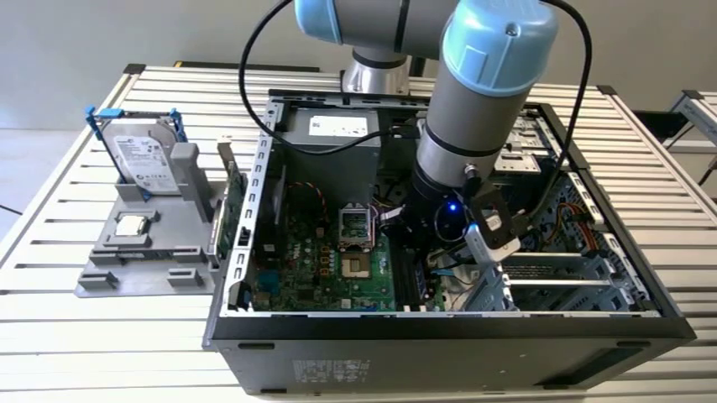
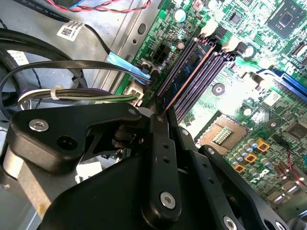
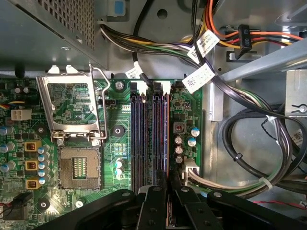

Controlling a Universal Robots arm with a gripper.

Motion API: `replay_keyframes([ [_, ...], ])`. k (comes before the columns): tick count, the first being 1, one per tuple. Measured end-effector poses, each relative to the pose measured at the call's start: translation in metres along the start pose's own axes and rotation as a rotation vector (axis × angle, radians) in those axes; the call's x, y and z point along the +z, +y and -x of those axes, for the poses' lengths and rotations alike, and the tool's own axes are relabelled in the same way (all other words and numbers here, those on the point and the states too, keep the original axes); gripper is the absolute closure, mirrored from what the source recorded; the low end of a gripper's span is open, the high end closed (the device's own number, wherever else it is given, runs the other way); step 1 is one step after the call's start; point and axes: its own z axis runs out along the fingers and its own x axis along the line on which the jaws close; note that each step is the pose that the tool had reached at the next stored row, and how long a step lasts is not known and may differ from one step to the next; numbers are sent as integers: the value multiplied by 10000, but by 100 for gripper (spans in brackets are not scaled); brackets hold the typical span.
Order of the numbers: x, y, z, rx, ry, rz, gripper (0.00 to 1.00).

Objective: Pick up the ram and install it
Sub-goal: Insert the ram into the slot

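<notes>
A slatted white metal bench (image 1: 67,277) is carrying an open computer case (image 1: 448,323) that is filling the middle and lower right of the exterior view, with a plain grey wall standing beyond it at the upper left.

Inside the case, the tool (image 2: 165,112) is reaching down over the memory slots (image 3: 148,134) near the lower centre of both wrist views. Its fingers (image 2: 160,158) are sitting narrow, pinching the ram (image 2: 192,72), a slim stick with a copper-coloured edge that is standing on edge along one of the dark slots in the second wrist view. Whether the stick is seated fully is hard to tell.

To do this step well, I judge the stick should be staying parallel to the slot and pressing straight down, evenly at both ends, so the white end clips (image 2: 230,45) can close on it; any tilt risks jamming it.

Beside the slots, the empty processor socket (image 3: 79,167) is sitting with its metal frame (image 3: 72,105) lifted open, and bundled cables (image 3: 206,52) are running across the upper right of the first wrist view.

At the left of the exterior view, a grey holder (image 1: 146,252) is standing on the bench, holding a silver hard drive (image 1: 143,159).
</notes>
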Motion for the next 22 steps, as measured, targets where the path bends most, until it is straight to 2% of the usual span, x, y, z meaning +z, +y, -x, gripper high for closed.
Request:
replay_keyframes([
  [8,4,0,0,0,0,0,100],
  [14,44,0,0,1,0,12,100],
  [21,52,3,0,0,-1,32,100],
  [22,52,3,0,0,-1,26,0],
])
